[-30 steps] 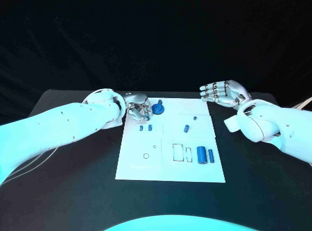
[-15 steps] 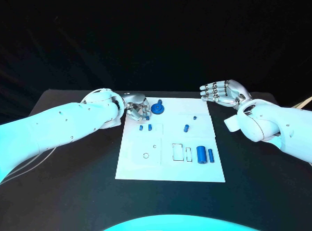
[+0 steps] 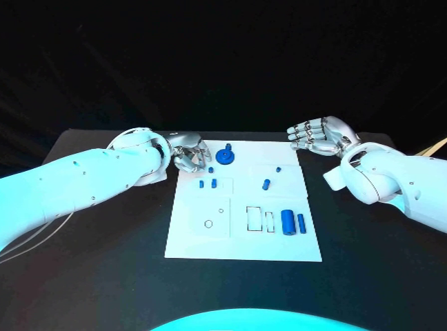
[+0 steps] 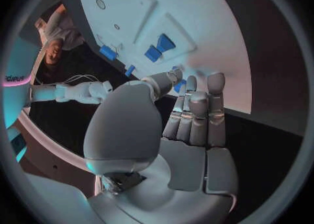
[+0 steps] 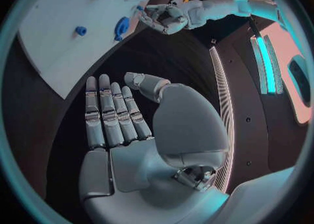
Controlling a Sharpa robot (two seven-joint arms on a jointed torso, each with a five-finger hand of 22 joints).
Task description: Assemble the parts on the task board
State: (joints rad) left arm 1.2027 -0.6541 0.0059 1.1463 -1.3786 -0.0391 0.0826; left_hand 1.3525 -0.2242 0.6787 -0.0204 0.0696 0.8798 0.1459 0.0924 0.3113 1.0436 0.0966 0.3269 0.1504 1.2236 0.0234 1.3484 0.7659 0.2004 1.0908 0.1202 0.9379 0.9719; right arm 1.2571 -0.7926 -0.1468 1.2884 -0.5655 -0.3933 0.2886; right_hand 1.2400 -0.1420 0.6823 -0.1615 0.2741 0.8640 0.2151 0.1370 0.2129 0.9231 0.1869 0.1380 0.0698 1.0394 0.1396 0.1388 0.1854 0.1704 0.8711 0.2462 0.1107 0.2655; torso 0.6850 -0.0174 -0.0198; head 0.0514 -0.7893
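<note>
The white task board (image 3: 216, 238) lies in the middle of the black table. A round blue part (image 3: 225, 157) stands near its far left corner. My left hand (image 3: 189, 153) hovers just left of that part with its fingers loosely bent and nothing in them; in the left wrist view a small blue part (image 4: 178, 85) peeks out beside the thumb of that hand (image 4: 190, 114). Two small blue parts (image 3: 209, 183) lie nearer, and two blue cylinders (image 3: 294, 223) lie at the right. My right hand (image 3: 318, 134) is held up, spread and empty, off the board's far right corner.
More small blue parts (image 3: 267, 183) (image 3: 279, 168) sit mid-board. Outlined slots (image 3: 255, 217) and a small ring mark (image 3: 209, 223) show on the near half. A black cloth hangs behind the table. Cables (image 3: 45, 234) trail at the left.
My left hand has moved slightly to the left, still near the round blue part, which stays in place. The right hand has hardly moved.
</note>
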